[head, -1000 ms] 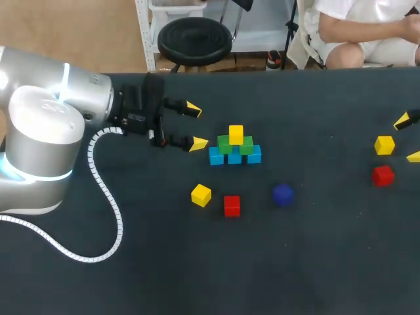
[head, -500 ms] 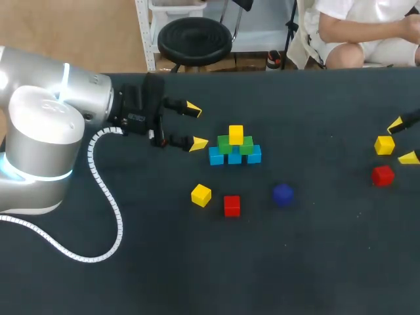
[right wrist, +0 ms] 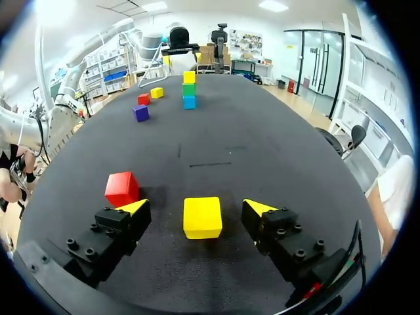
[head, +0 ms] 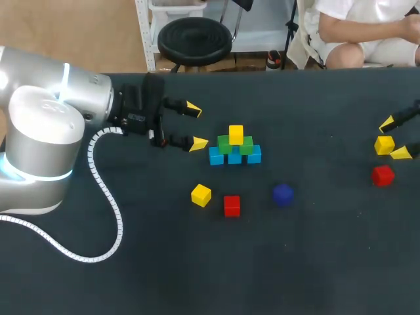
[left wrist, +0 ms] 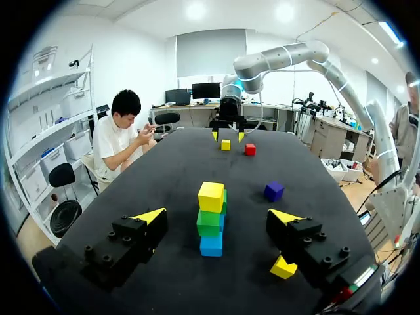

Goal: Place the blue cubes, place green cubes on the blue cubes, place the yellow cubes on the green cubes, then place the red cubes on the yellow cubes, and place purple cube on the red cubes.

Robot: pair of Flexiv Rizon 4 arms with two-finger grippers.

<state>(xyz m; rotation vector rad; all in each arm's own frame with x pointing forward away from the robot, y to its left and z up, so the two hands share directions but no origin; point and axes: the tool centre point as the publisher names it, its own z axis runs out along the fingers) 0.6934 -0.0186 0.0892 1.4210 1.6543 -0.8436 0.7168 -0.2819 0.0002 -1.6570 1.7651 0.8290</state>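
Right wrist view: yellow cube (right wrist: 202, 217) between wide-apart right fingers (right wrist: 257, 208), clear of both, red cube (right wrist: 122, 189) alongside.

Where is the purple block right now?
In the head view the purple cube sits right of a loose red cube, nearer the camera than the cube stack, touching neither.

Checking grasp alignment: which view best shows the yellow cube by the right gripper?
The right wrist view: the yellow cube sits large between the right gripper's open fingers, with gaps on both sides. The head view shows it small at far right; the left wrist view shows it tiny and distant.
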